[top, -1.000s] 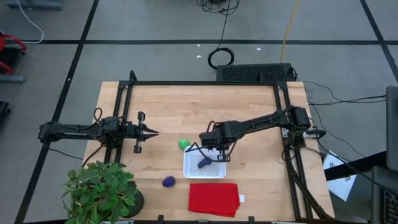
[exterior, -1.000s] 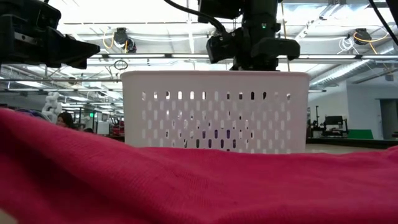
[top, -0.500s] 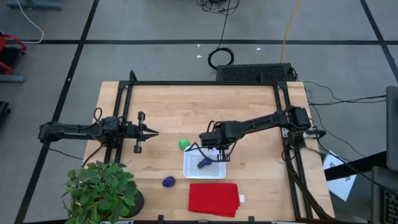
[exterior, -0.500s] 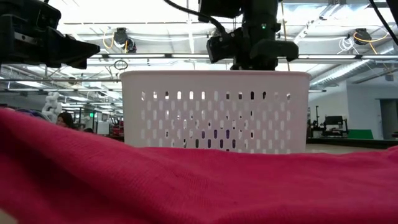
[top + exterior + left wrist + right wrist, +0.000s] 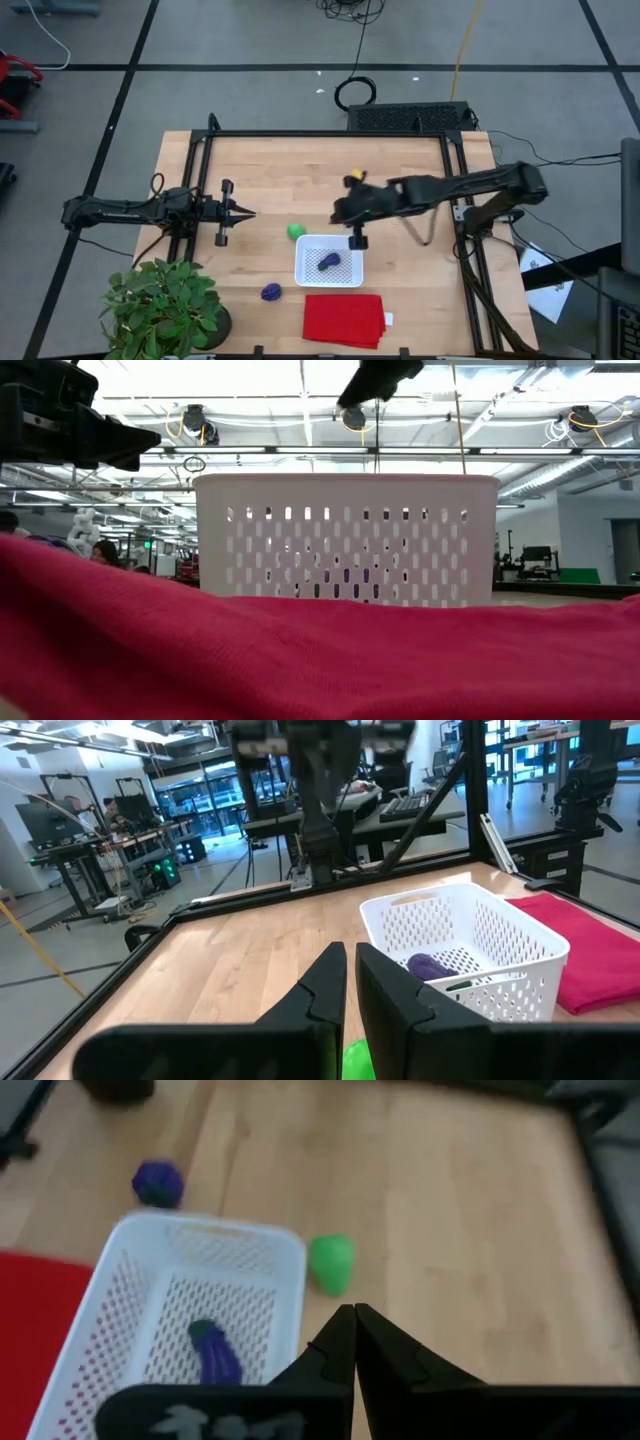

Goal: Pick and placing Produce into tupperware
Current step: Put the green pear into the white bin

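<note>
The white perforated tupperware (image 5: pixel 329 261) stands on the table, with the elongated purple piece (image 5: pixel 328 262) lying on its bottom (image 5: pixel 215 1355). The green piece (image 5: pixel 295 231) rests on the wood just off its far left corner (image 5: pixel 331 1263). The round purple piece (image 5: pixel 271 292) lies to its near left (image 5: pixel 158 1181). My right gripper (image 5: pixel 339 212) hangs high over the table beyond the tupperware's far rim, shut and empty (image 5: pixel 352 1312). My left gripper (image 5: pixel 242 213) waits shut at the table's left, pointing toward the tupperware (image 5: pixel 349 970).
A folded red cloth (image 5: pixel 345 319) lies just on the near side of the tupperware and fills the bottom of the low view (image 5: pixel 300 650). A leafy potted plant (image 5: pixel 160 305) stands at the near left corner. Bare wood stretches along the table's far half.
My right gripper has risen from low over the tupperware, swinging up and toward the far edge, with the whole arm lifting; in the low view it has left the basket's rim. The elongated purple piece has stayed in the tupperware.
</note>
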Robot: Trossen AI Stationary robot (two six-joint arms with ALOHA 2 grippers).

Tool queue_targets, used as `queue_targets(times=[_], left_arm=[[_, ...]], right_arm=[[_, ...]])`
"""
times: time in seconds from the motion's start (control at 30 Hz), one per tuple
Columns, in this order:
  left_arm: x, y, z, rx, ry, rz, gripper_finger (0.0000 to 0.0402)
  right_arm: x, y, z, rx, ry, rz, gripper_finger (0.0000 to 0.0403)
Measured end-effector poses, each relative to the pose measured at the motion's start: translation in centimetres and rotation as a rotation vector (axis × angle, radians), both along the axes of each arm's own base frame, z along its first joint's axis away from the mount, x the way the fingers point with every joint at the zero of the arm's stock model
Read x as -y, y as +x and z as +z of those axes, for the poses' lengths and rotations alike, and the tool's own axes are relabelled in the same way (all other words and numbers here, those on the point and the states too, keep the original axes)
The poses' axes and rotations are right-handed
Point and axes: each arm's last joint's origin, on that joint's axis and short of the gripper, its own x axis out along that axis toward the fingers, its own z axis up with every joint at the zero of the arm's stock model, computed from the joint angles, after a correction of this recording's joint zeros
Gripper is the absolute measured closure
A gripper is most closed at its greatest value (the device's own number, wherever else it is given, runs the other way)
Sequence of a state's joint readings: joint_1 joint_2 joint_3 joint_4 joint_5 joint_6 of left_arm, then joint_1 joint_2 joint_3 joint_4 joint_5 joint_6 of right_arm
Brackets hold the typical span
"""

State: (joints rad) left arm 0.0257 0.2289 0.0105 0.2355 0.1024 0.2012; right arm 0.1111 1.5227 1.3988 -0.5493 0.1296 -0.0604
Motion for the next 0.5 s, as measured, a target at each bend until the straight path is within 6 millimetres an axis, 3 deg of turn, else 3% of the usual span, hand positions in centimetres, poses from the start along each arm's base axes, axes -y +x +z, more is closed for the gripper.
queue_targets(times=[0.2, 0.4, 0.5], left_arm=[[0.0, 0.0, 0.0, 0.0, 0.0, 0.0, 0.0371], [0.0, 0.0, 0.0, -0.001, 0.01, 0.0, 0.0371], [0.0, 0.0, 0.0, -0.002, 0.014, 0.0, 0.0371]], right_arm=[[1.3, -5.1, 0.7, 0.121, 0.017, -0.098, 0.0403], [1.8, -9.5, -0.9, 0.228, 0.075, -0.189, 0.0403], [1.9, -11.4, -2.6, 0.224, 0.091, -0.21, 0.0403]])
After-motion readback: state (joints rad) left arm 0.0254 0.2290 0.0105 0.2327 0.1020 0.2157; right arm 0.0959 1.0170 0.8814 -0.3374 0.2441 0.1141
